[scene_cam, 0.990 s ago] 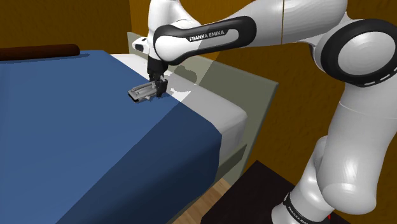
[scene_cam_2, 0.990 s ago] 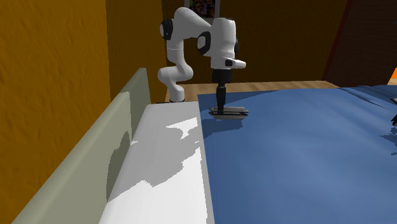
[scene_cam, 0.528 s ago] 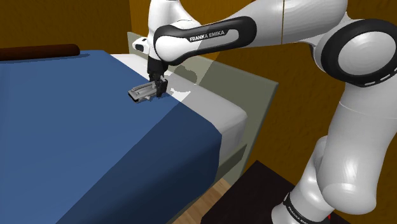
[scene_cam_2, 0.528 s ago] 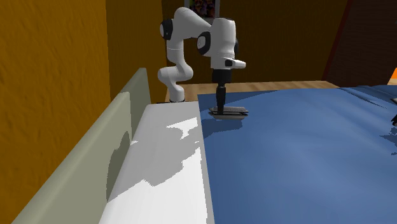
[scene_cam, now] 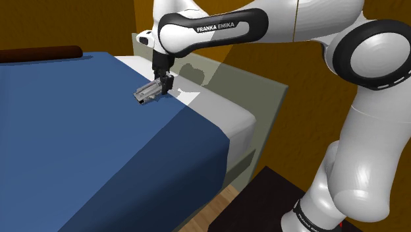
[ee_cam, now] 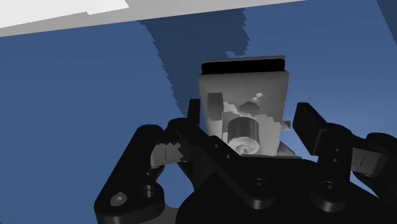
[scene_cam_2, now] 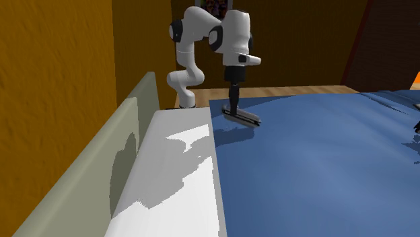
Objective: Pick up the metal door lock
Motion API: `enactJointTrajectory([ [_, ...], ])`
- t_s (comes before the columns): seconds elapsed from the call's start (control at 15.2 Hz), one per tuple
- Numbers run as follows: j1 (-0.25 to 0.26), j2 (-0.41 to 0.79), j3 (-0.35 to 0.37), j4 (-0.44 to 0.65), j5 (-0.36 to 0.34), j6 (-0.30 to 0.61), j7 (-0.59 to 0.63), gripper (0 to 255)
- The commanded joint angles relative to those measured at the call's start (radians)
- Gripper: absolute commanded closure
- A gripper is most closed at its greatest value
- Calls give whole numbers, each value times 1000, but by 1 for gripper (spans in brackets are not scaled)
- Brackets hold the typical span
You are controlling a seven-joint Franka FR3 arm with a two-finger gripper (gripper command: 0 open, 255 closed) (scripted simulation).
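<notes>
Okay, gripper (scene_cam: 163, 87) is clamped on the metal door lock (scene_cam: 146, 93), upper centre-left of the shoulder view, by the line where the blue blanket (scene_cam: 79, 151) meets the white sheet (scene_cam: 227, 112). Wrist view: fingers (ee_cam: 193, 118) pinch the lock's near end, so most of its body overhangs beyond the grip. Lock sits tilted in both exterior views, with its shadow on the blanket below. Looks clear of the blanket or nearly so; can't tell about the low end. To do this well: lift straight up, slowly, no wrist rotation. Off-centre grasp means torque at the pads, so pivot or slip is the likely failure. Hold clamp force constant. Clear the blanket fully before any sideways travel.
</notes>
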Motion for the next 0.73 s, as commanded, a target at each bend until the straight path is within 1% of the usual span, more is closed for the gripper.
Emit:
enactJointTrajectory([
  [0.0,2,0,1,24,1,-25,-2,255],
  [0.53,4,7,3,142,8,-133,-19,255],
  [0.66,4,8,3,144,8,-136,-19,255],
])
